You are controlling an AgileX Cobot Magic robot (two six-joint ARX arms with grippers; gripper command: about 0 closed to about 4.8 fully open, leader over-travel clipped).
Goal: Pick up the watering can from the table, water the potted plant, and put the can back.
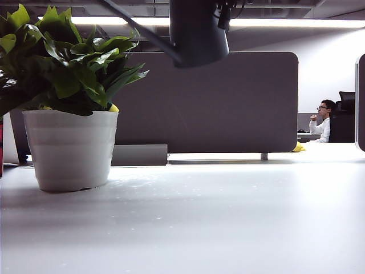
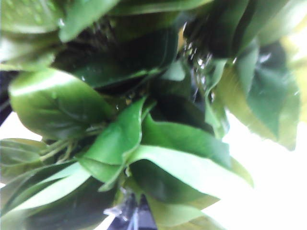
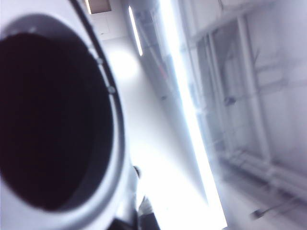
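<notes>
The potted plant (image 1: 63, 57), bushy green in a white ribbed pot (image 1: 71, 148), stands at the left on the white table (image 1: 217, 217). The dark watering can (image 1: 197, 34) hangs in the air at top centre, above the table and right of the plant. Its thin spout (image 1: 137, 28) runs up and left over the leaves. In the right wrist view the can's open mouth (image 3: 53, 120) fills one side, and my right gripper (image 3: 140, 211) is shut on the can close beside it. My left gripper (image 2: 135, 215) is shut, its tips among the plant's leaves (image 2: 144, 134); the exterior view does not show it.
A grey partition (image 1: 228, 103) runs behind the table, with a low grey box (image 1: 140, 154) at its foot. A seated person (image 1: 324, 120) and a yellow object (image 1: 297, 148) are far back at the right. A dark panel (image 1: 361, 103) stands at the right edge.
</notes>
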